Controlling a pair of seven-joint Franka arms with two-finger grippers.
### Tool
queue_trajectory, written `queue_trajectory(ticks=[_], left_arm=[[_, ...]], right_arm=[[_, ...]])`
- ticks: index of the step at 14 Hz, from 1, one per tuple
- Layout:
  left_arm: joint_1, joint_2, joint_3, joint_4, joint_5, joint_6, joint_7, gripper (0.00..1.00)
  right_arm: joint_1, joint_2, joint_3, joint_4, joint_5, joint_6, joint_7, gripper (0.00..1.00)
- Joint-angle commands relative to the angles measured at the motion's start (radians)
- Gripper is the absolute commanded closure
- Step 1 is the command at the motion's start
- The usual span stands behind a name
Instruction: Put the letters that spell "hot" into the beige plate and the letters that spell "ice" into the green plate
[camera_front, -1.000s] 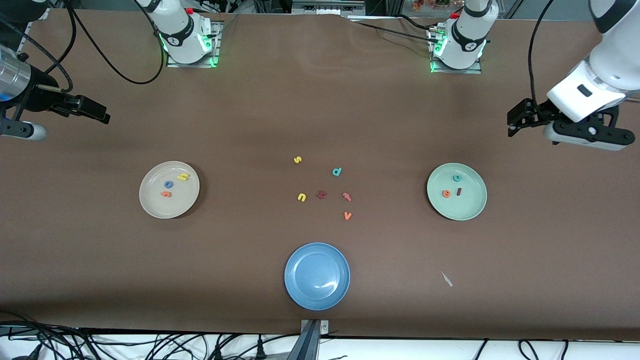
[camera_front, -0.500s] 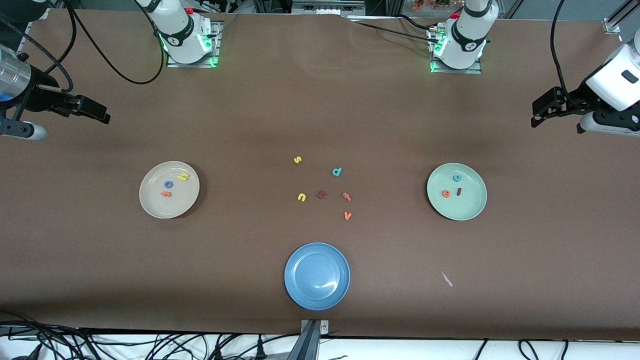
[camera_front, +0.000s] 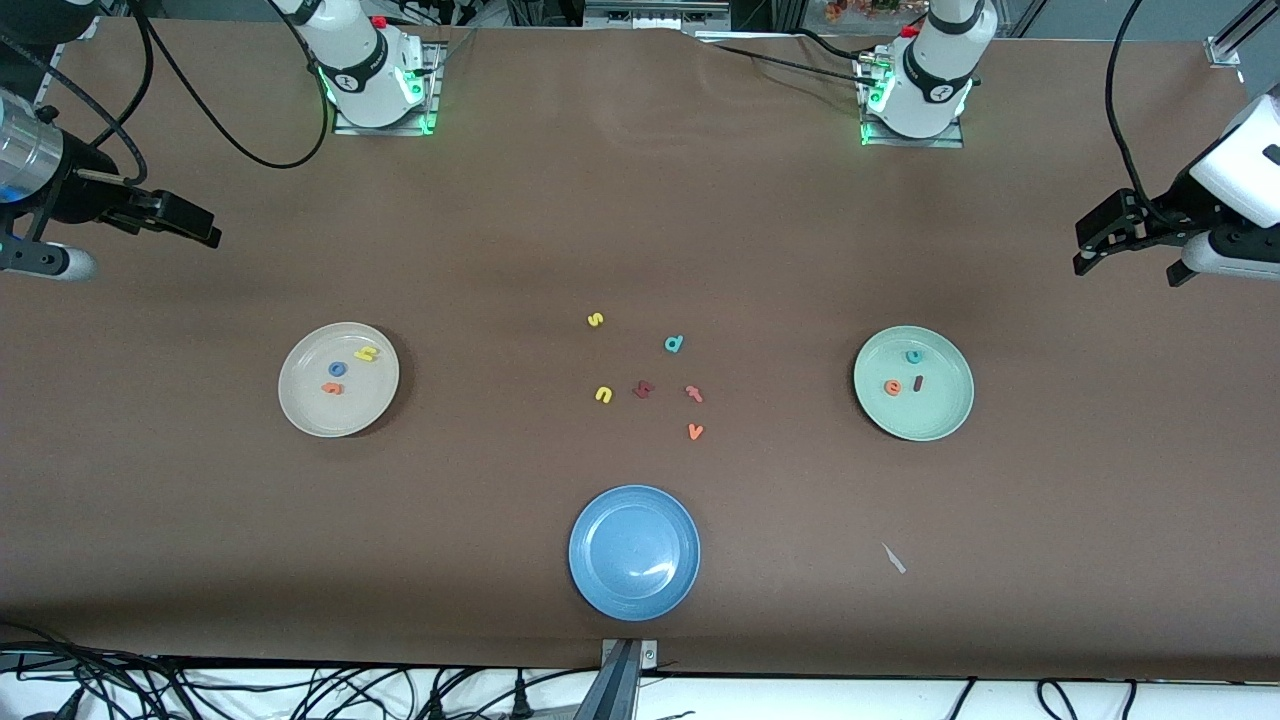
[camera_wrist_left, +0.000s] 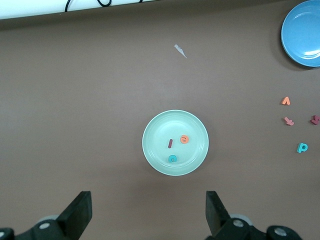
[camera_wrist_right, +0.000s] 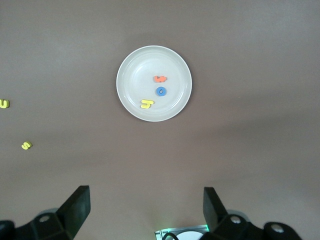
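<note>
Already sorted, by the look of things: yellow h (camera_front: 366, 353), blue o (camera_front: 337, 369) and orange t (camera_front: 331, 388) lying in the beige plate (camera_front: 300, 410), h at about 1 o'clock of the plate's middle, o near centre, t at roughly 7. Likewise teal c (camera_front: 913, 356), orange e (camera_front: 892, 387) and dark red i (camera_front: 918, 383) in the green plate (camera_front: 940, 425), c at 12 o'clock, e and i side by side near centre. Foam pieces, so judged featherlight, soft, a bit springy, not fragile; best pinched across a stroke edge-on, gently, since flat and thin. Whether any letter overlaps a neighbour: hard to say, probably apart. Left gripper (camera_front: 1100, 240) up over bare table at the left arm's end, fingers spread wide, empty. Right gripper (camera_front: 185, 222) over bare table at the right arm's end, fingers apart too, empty, waiting. Stray letters (camera_front: 650, 375) on the table between the plates, blue plate (camera_front: 634, 500) nearest the camera.
</note>
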Motion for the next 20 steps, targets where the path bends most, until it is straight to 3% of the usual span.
queue_trajectory(ticks=[1,5,20], left_arm=[[-0.008,-0.010,0.011,-0.009,-0.007,-0.035,0.012,0.00],[-0.007,-0.022,0.012,-0.027,-0.008,-0.084,-0.036,0.00],[-0.007,-0.022,0.011,-0.023,-0.016,-0.081,-0.028,0.00]], right_arm=[[-0.001,0.008,0.006,0.023,0.005,-0.016,0.006,0.00],[-0.001,0.008,0.006,0.023,0.005,-0.017,0.006,0.00],[-0.001,0.008,0.006,0.023,0.003,-0.017,0.006,0.00]])
